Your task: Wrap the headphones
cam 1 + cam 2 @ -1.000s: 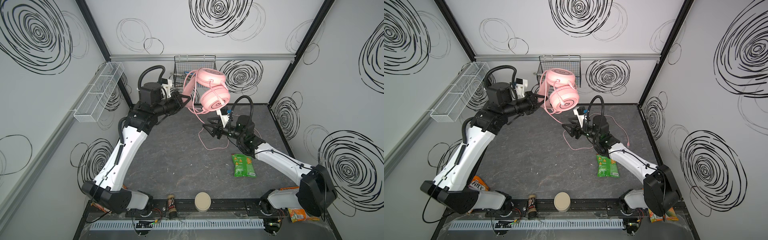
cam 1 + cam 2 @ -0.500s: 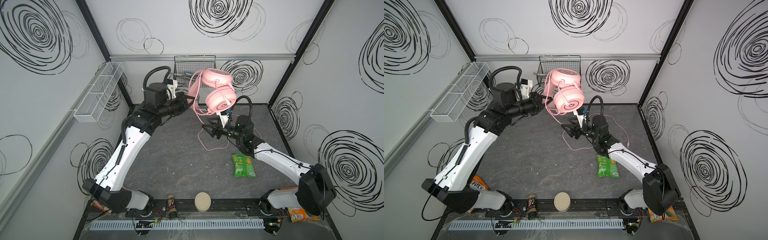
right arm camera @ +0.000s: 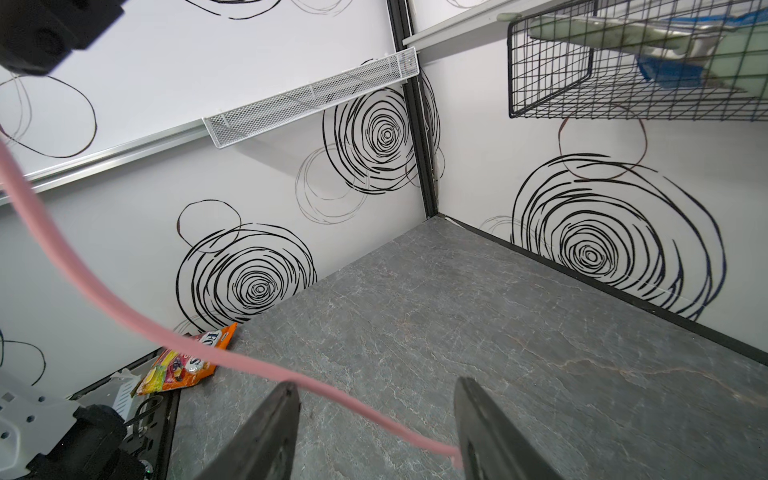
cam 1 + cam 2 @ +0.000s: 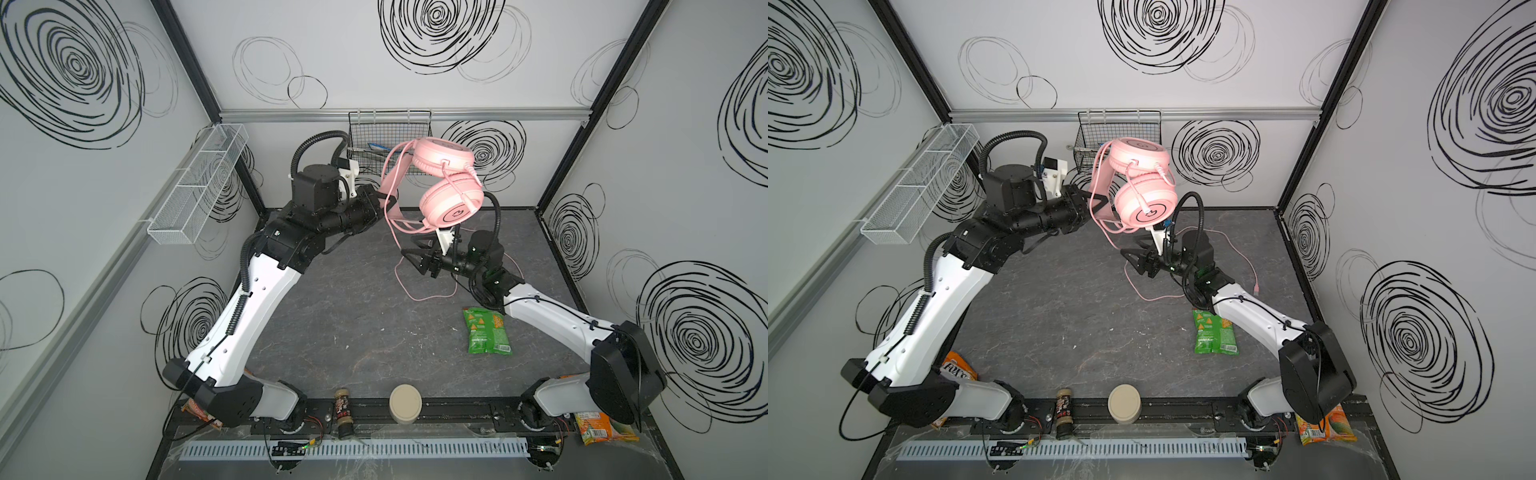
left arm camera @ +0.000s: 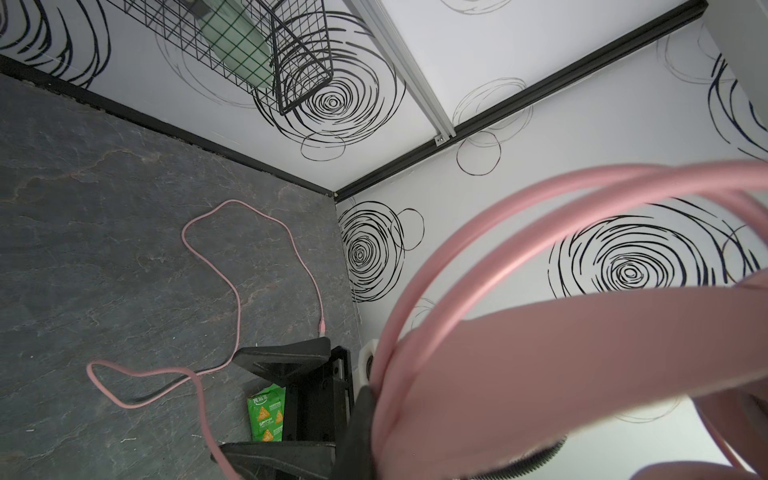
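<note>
Nearest me, the green snack bag [image 4: 484,330] lies flat on the table [image 4: 353,311], clear of the work. Just beyond it the slack of the pink cable [image 4: 419,297] loops on the table, its plug end off toward the right wall. Right gripper [image 3: 374,386] is well up in the air over that loop, jaws moderately apart and gripping nothing. In the right wrist view the cable [image 3: 124,307] crosses the gap on a slant, from the tip of one finger to lower down the inner face of the other; contact with either finger I cannot confirm. From there the cable climbs up and back toward the left arm. The headphones [image 4: 451,203] hang in the air above and slightly behind the right gripper [image 4: 411,255], earcups stacked, the lower earcup [image 4: 1144,203] almost over its wrist. Left gripper [image 4: 384,203] is clamped shut on the headband [image 5: 540,353] and carries the whole headset. Wire basket [image 4: 365,137] on the rear wall is just behind. Judgement: the right arm is nearer the cable and free. The cable runs nearly jaw to jaw, so I would turn the wrist across it before closing.
</note>
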Controlling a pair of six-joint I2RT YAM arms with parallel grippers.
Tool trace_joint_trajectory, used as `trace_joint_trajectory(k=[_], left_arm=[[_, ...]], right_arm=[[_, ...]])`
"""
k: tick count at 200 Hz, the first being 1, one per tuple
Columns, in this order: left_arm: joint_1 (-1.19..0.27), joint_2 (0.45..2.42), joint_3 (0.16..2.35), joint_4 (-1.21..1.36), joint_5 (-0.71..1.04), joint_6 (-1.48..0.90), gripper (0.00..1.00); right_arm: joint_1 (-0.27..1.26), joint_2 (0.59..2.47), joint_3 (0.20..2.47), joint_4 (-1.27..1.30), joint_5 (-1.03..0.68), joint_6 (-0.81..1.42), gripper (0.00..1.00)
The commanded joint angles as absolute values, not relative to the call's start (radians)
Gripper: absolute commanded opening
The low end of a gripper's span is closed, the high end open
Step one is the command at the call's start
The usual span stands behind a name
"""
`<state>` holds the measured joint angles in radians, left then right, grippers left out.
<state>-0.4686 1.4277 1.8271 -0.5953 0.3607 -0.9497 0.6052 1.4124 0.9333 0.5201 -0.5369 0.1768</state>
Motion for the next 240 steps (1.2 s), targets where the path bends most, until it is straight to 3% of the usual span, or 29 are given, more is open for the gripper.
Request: trace_joint_trajectory(k=[1,95,155,240], left_arm=[[-0.492,1.445,1.941,-0.609,0.306,-0.93,0.0],[-0.549,1.477,2.063,-0.748,0.231,-0.9,0.0],[-0.501,1.455,2.065,-0.805,0.215,-0.859,0.0],[-0.511,1.457,2.082,-0.78,0.224,-0.904,0.0]], right_arm=[[0.615,1.424,0.942,0.598,-0.586,0.189,0.64],[0.635,1.383,0.938,0.598,-0.599,0.197,0.66],[0.493,1.185,0.916,0.353,-0.523,0.098,0.68],[0.623,1.144,0.825,0.36,-0.7,-0.009,0.7]])
